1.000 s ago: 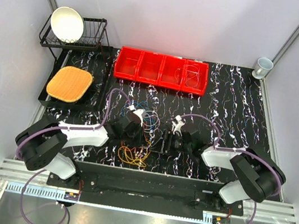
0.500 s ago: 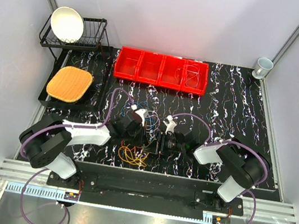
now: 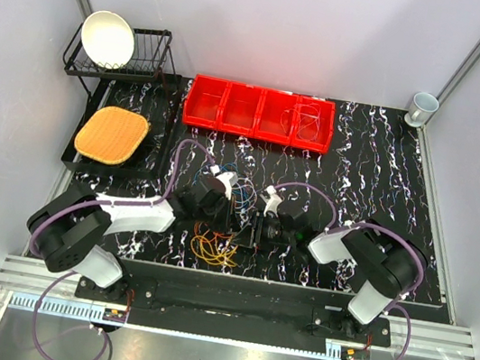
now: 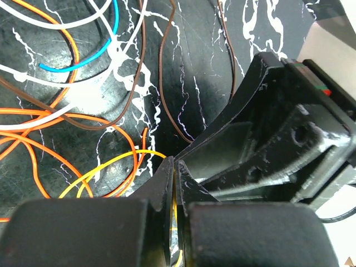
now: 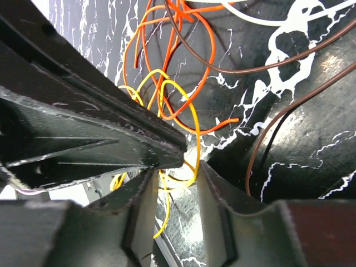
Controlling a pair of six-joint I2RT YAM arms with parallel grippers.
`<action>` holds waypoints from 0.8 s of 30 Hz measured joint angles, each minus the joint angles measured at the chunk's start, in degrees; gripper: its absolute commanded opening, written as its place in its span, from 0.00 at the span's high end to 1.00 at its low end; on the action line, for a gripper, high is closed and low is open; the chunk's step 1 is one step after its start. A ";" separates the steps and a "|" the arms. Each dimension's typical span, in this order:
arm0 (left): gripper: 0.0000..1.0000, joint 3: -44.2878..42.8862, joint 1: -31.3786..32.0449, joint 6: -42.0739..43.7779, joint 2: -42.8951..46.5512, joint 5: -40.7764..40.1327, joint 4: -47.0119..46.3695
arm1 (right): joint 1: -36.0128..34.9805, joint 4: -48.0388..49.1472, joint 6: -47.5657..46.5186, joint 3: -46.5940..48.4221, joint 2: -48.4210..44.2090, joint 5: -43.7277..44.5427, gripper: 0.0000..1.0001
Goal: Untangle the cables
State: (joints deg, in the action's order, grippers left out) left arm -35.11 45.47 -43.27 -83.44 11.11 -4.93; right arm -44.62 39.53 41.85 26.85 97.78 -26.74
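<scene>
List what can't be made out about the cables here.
Left wrist: the yellow cable past the left gripper, hidden inside its shut grip.
Right wrist: whether the right gripper touches that cable; the left gripper blocks the left side.
Top external: crossings in the cables, too small, partly under both grippers.

A row of red bins point(image 3: 260, 113) with four compartments stands at the far middle of the black marbled counter point(image 3: 376, 183). At far left, a white bowl point(image 3: 108, 39) leans in a black wire dish rack point(image 3: 149, 61). Just in front of the rack, an orange woven pad point(image 3: 112, 135) lies on a black tray point(image 3: 79, 159). A pale mug point(image 3: 423, 108) sits in the far right corner.
</scene>
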 measured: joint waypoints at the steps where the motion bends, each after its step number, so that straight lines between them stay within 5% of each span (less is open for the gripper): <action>1: 1.00 0.00 -0.09 0.04 0.07 0.13 -0.02 | -0.07 0.09 -0.02 0.02 0.13 0.22 0.66; 7: 1.00 0.11 -0.22 0.17 0.13 0.46 -0.35 | -0.11 -0.04 -0.26 0.11 0.83 1.03 0.93; 11: 0.66 0.11 -0.22 0.44 0.61 0.33 0.59 | -0.24 -0.79 -0.48 0.11 0.87 1.77 1.00; 12: 0.49 0.11 -0.22 0.59 1.11 0.11 1.42 | -0.28 -1.22 -0.42 0.15 0.72 1.84 1.00; 15: 0.27 -0.15 -0.22 1.14 4.11 -1.44 6.29 | -0.35 -5.49 -0.46 0.59 -1.33 2.62 1.00; 19: 0.15 -1.70 -0.22 1.88 12.15 -5.90 16.17 | -0.39 -14.56 -0.90 0.59 -8.90 4.15 1.00; 24: 0.12 -5.20 -0.22 3.37 26.05 -12.57 29.38 | -0.46 -27.19 -2.69 2.91 -23.65 6.93 1.00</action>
State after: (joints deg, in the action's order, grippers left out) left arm -40.32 45.25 -39.90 -57.39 -1.45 24.45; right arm -45.08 12.34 39.16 29.76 74.13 -19.81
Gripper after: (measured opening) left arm 0.871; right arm 0.012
